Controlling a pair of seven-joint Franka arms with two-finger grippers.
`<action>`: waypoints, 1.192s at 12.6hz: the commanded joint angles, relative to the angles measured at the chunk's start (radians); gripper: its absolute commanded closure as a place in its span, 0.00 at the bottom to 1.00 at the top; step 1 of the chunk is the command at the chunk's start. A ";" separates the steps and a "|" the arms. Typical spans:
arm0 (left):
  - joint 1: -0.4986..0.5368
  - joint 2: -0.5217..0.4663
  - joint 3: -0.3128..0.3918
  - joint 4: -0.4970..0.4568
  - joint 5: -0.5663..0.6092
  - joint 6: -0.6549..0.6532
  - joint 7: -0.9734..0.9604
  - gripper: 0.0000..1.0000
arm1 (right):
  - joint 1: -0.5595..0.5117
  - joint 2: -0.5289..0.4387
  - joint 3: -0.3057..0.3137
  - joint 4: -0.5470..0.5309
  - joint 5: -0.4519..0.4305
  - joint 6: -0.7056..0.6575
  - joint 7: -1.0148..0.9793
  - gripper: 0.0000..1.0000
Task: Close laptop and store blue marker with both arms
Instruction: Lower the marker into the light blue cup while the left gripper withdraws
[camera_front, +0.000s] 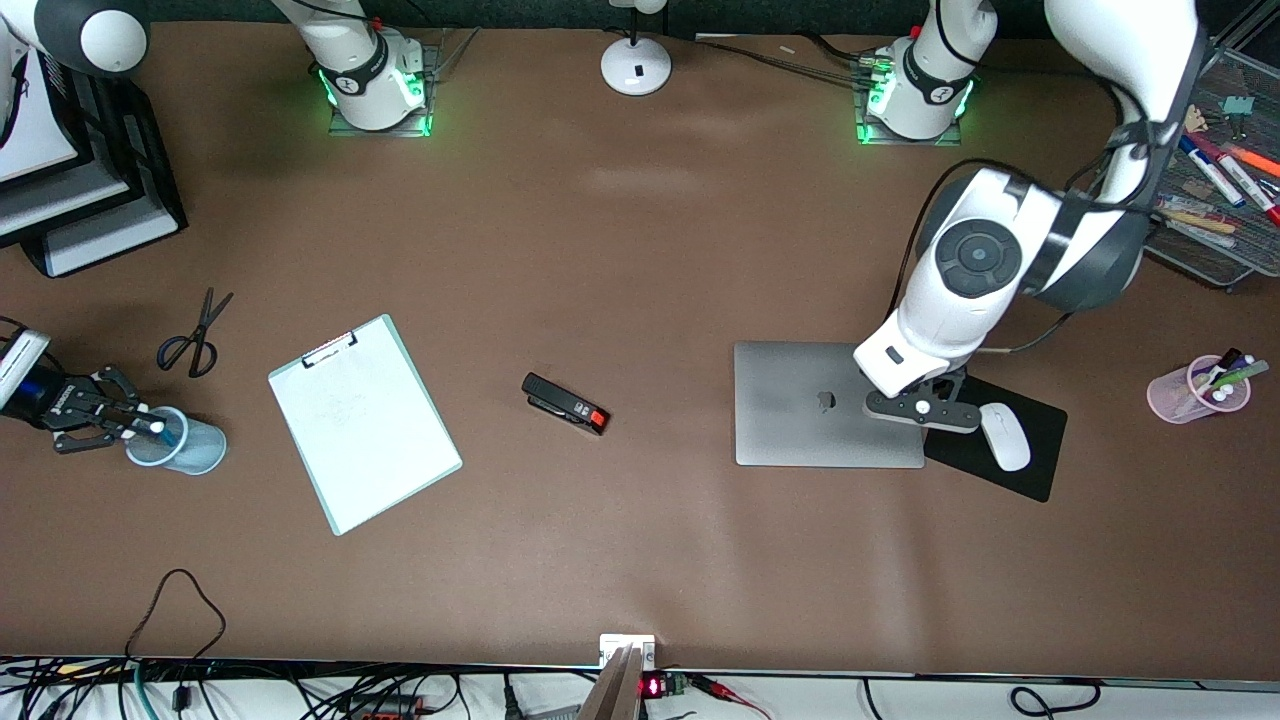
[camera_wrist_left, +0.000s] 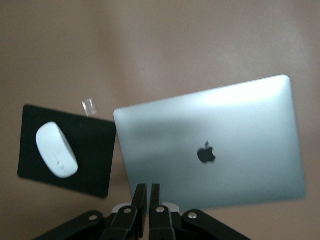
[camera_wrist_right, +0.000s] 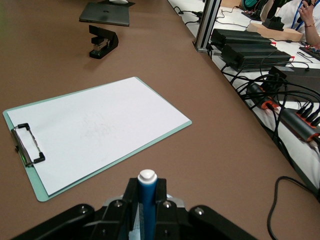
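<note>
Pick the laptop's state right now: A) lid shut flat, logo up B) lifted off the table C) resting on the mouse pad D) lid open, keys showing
A: the laptop lies flat on the table with its lid down and logo facing up, beside the mouse pad, not on it; the left claw sits shut above its edge.

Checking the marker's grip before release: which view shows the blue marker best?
The right wrist view: the blue marker stands clamped in the right end effector. The front view shows it small over the blue cup. The left wrist view misses it.
</note>
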 joint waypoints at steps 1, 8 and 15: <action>0.012 0.004 -0.006 0.110 -0.077 -0.154 0.106 0.76 | -0.012 0.032 0.008 0.042 0.026 0.003 -0.029 0.89; 0.048 -0.022 -0.011 0.170 -0.155 -0.263 0.131 0.00 | -0.012 0.052 0.008 0.044 0.025 0.018 -0.029 0.87; 0.057 -0.033 -0.006 0.354 -0.153 -0.468 0.144 0.00 | -0.009 0.026 0.005 0.045 0.017 0.018 0.029 0.00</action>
